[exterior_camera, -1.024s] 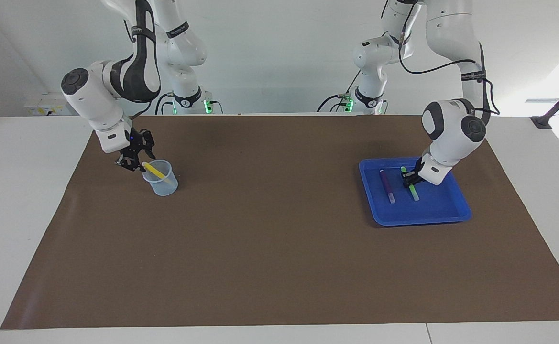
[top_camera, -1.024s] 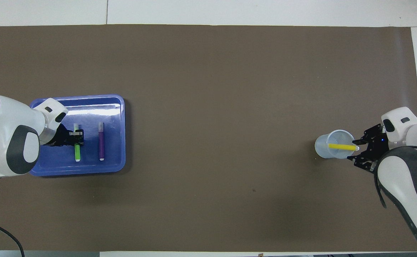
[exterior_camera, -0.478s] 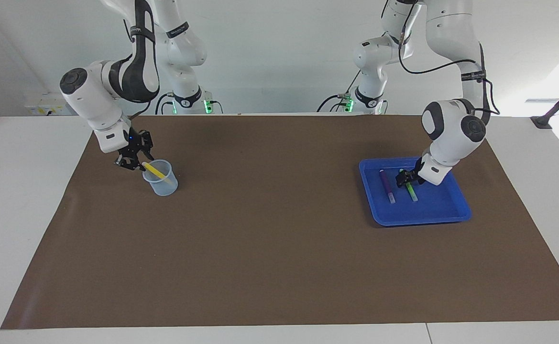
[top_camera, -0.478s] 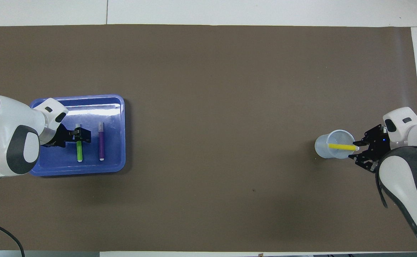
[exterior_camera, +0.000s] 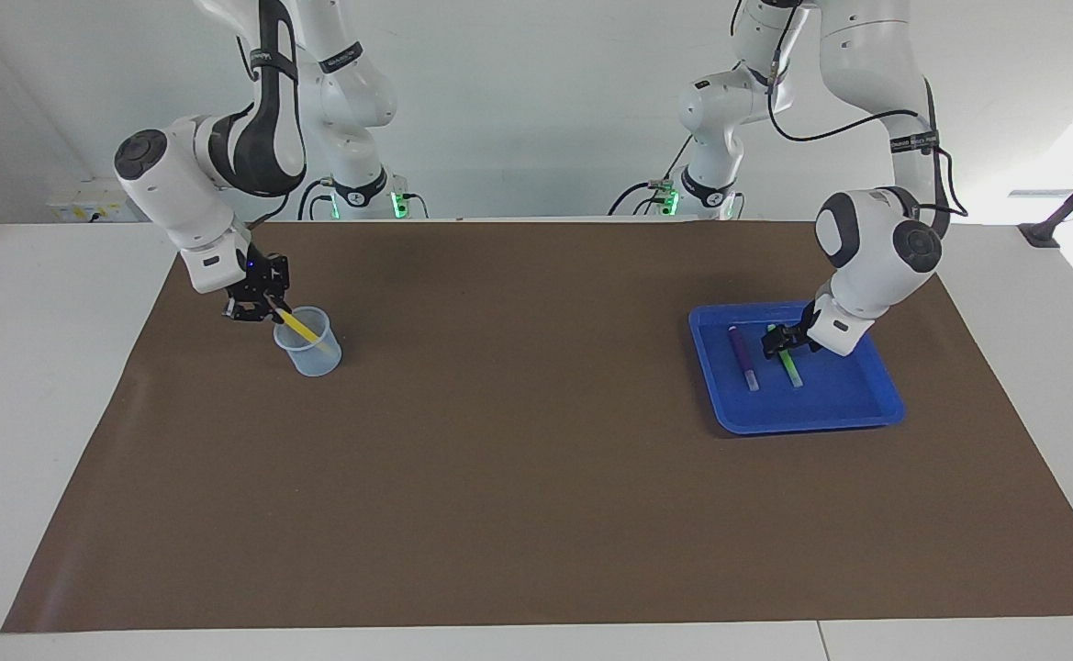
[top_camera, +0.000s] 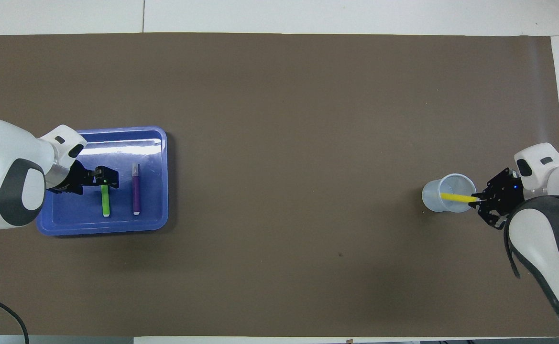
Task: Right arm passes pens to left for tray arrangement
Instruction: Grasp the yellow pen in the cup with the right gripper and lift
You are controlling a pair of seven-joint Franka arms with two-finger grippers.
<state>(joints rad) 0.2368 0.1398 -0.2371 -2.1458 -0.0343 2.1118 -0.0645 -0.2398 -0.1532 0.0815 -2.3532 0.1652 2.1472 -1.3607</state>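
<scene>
The blue tray (exterior_camera: pixel 876 415) (top_camera: pixel 116 130) lies toward the left arm's end of the table. In it a purple pen (exterior_camera: pixel 743 360) (top_camera: pixel 136 193) and a green pen (exterior_camera: pixel 791 369) (top_camera: pixel 105 203) lie side by side. My left gripper (exterior_camera: pixel 773 341) (top_camera: pixel 109 177) hangs open just over the green pen's end that is farther from the robots, holding nothing. At the right arm's end a yellow pen (exterior_camera: pixel 300 330) (top_camera: pixel 453 196) leans in a translucent cup (exterior_camera: pixel 314 356) (top_camera: pixel 438 197). My right gripper (exterior_camera: pixel 269 313) (top_camera: pixel 476 202), with its blue light, is shut on that pen's upper end.
A brown mat (exterior_camera: pixel 518 441) covers most of the white table. The arms' bases stand at the table's edge nearest the robots.
My left gripper opened, let go of the green pen in the tray and lifted a little off it. My right gripper closed on the yellow pen's upper end.
</scene>
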